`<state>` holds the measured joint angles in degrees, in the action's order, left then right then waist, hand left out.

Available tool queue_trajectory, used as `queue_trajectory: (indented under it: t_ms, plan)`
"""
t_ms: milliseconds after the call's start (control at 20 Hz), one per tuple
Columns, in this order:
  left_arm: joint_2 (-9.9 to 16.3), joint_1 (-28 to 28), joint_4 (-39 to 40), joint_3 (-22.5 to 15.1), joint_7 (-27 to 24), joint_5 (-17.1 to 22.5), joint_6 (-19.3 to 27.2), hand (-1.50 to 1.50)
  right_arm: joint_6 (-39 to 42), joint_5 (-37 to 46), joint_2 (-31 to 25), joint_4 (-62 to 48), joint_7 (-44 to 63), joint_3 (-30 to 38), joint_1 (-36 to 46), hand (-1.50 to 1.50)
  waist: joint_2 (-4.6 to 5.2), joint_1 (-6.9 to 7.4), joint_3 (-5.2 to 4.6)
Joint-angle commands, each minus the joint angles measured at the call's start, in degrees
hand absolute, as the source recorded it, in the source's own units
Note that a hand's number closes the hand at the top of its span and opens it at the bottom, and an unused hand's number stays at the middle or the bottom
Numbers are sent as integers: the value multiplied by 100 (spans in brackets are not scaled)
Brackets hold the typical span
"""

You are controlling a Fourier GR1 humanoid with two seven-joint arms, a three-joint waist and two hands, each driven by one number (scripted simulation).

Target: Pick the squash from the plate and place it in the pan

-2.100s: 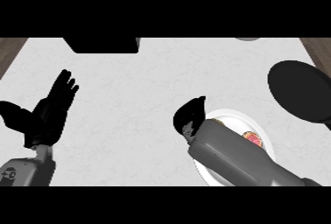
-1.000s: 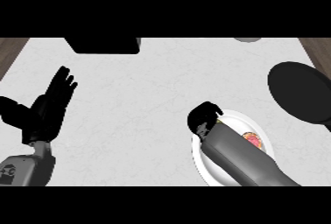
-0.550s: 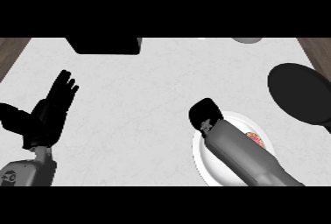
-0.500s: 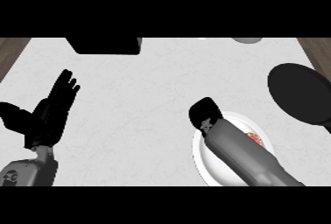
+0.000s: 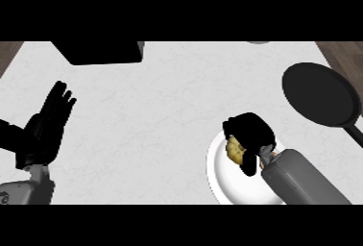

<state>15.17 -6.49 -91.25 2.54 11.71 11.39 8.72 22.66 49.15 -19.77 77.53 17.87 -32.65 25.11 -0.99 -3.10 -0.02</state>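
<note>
A white plate (image 5: 227,180) lies at the lower right of the counter. Over its upper part I hold the yellow, bumpy squash (image 5: 235,149), mostly hidden by my right hand (image 5: 250,132), whose fingers and thumb curl round it. The black pan (image 5: 320,93) rests at the upper right, apart from the plate, its handle running toward the right edge. My left hand (image 5: 46,127) stays open at the left side, fingers up, holding nothing.
A black boxy object (image 5: 99,52) stands at the counter's far edge, upper left. A small grey thing (image 5: 259,42) peeks in at the top edge. Brown wood shows past the counter's left and right corners.
My right hand has shifted right and lifted the squash off the plate; the pink item seen earlier on the plate is now covered by my forearm. The left hand has barely moved.
</note>
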Motion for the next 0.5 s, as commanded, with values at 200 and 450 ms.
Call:
queue_trajectory:
  t_ms: [200,450]
  plan:
    - [103,56,-189,49,126,96,-148,0,-1759,321,-1293,2159,-705,856,-1022,150,26,44,9]
    - [-9,-159,134,44,-81,19,-142,0,-1504,173,-1619,3960,-210,1486,-1338,150,47,59,-3]
